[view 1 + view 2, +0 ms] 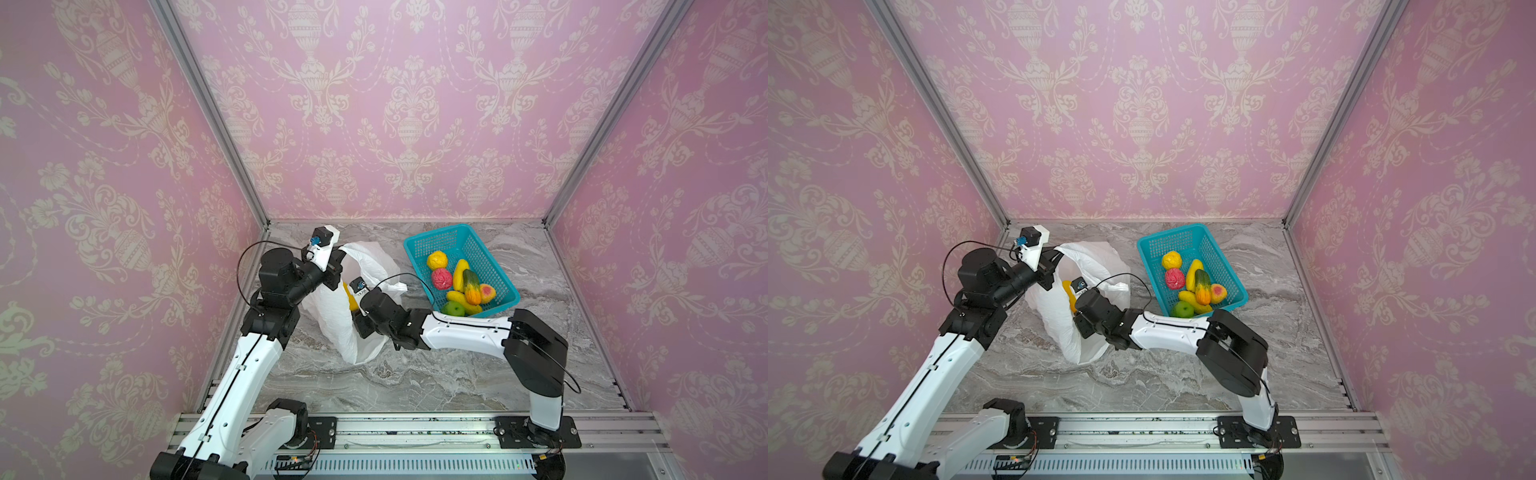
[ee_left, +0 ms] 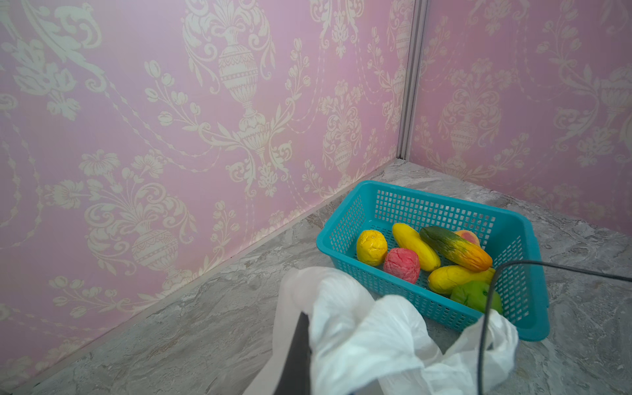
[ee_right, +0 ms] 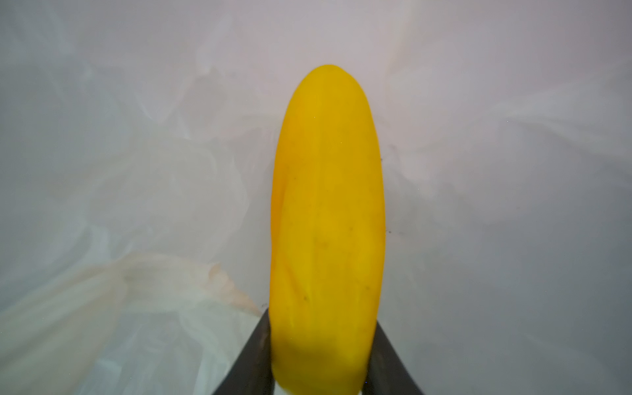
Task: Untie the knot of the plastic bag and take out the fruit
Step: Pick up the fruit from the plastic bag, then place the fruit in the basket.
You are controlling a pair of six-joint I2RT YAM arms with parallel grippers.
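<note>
Right wrist: right gripper (image 3: 322, 318) pinches yellow fruit (image 3: 326, 205) | both top views: fruit mostly hidden; left gripper (image 1: 337, 267) seemingly clamps bag (image 1: 332, 324)

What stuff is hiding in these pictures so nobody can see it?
Inside the thin white plastic bag: in both top views the right arm covers its mouth, so any more fruit is hidden.
Right gripper: right wrist view's edge cuts it off beside the long yellow fruit.
Left gripper: left wrist view, mostly under bag plastic.
The knot: no view shows it.
</note>
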